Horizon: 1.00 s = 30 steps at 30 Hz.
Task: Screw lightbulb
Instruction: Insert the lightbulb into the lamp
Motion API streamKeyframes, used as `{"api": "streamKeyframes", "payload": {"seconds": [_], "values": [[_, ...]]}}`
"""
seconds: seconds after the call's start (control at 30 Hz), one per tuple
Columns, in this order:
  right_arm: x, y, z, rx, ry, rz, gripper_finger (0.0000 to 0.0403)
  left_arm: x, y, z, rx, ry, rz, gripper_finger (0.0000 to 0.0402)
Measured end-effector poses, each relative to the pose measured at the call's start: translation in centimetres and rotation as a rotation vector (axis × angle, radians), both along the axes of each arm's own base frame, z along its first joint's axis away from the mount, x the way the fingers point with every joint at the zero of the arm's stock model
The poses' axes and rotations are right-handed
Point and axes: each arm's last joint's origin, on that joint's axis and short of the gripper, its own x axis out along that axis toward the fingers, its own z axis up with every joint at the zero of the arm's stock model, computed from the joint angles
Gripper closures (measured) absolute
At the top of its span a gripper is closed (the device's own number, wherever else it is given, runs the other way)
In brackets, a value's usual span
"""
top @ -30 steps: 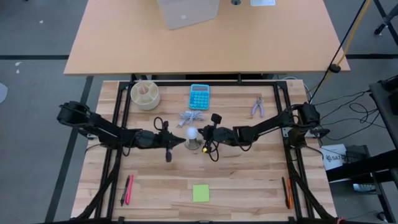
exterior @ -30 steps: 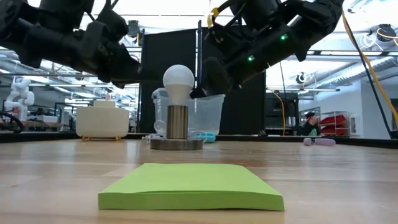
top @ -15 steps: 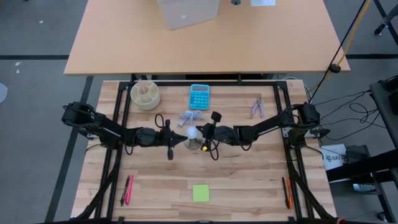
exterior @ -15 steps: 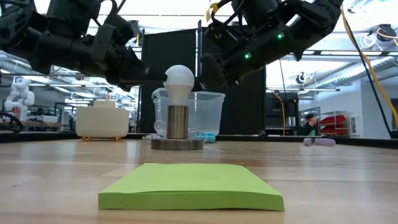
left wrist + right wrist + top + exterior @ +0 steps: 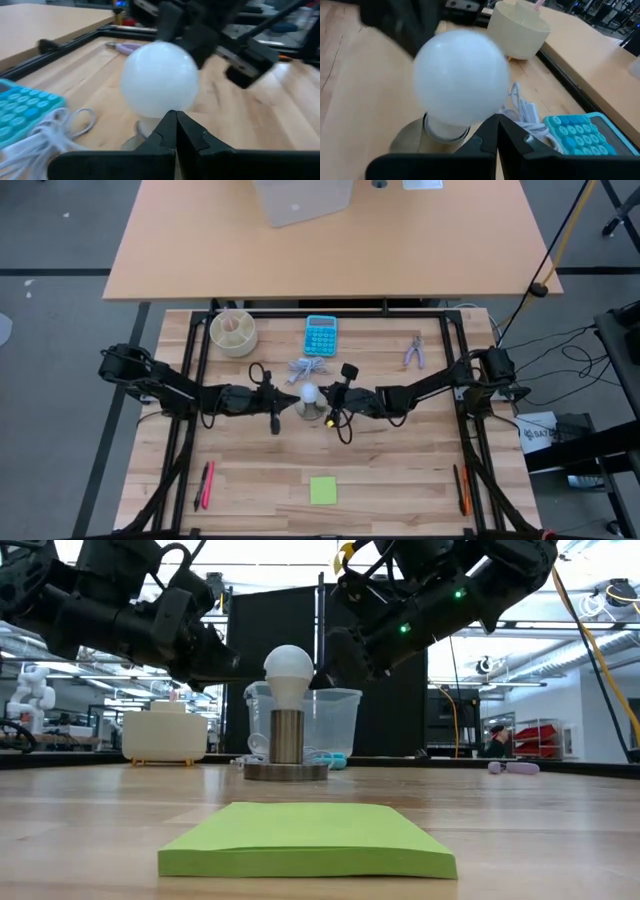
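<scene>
The white lightbulb (image 5: 308, 391) stands upright at mid-table, its narrow end in a metal socket (image 5: 286, 735) on a round grey disc (image 5: 313, 411). My left gripper (image 5: 292, 405) is shut and reaches in nearly level from the table's left, its tip (image 5: 175, 116) at the globe's lower side. My right gripper (image 5: 324, 398), also shut, comes from the table's right, its tip (image 5: 496, 120) close by the globe (image 5: 462, 82). In the low view both arms flank the bulb (image 5: 288, 668). My left gripper has its shut fingertips right at the lower curve of the globe (image 5: 165, 107), coming nearly level from the table's left; I cannot tell whether they touch it. My right gripper has its shut fingertips beside the globe's lower side (image 5: 487, 112), coming from the table's right; whether they touch it, I cannot tell.
A blue calculator (image 5: 320, 335) and a coiled white cable (image 5: 307, 368) lie just beyond the bulb. A cream bowl (image 5: 233, 331) sits far left, purple pliers (image 5: 415, 352) far right. A green sticky pad (image 5: 323, 489) and pens (image 5: 206, 483) lie near the front edge.
My left gripper has crept a little toward the bulb from the table's left. The bulb stays upright in its socket.
</scene>
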Motion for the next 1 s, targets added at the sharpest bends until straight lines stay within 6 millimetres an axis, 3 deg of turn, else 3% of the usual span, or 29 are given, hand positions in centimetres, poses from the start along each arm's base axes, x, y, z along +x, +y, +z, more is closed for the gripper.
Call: {"api": "streamKeyframes", "payload": {"seconds": [0.2,0.5,0.83,1.0], "values": [[0.0,1.1,0.0,0.041,0.005,0.117,0.0403,-0.2,0.6,-0.4,0.005,0.034,0.156,0.0402],[-0.2,1.5,-0.3,0.010,0.049,0.123,0.0403,-0.3,0.6,-0.3,-0.032,0.034,0.168,0.0402],[-0.2,-1.1,-0.6,0.024,0.060,-0.025,0.0403,-1.9,-1.6,3.4,0.091,-0.070,0.112,0.0402],[0.3,-2.3,0.1,0.003,-0.014,-0.052,0.0403,-1.8,-2.1,3.1,0.080,-0.051,-0.012,0.0402]]}}
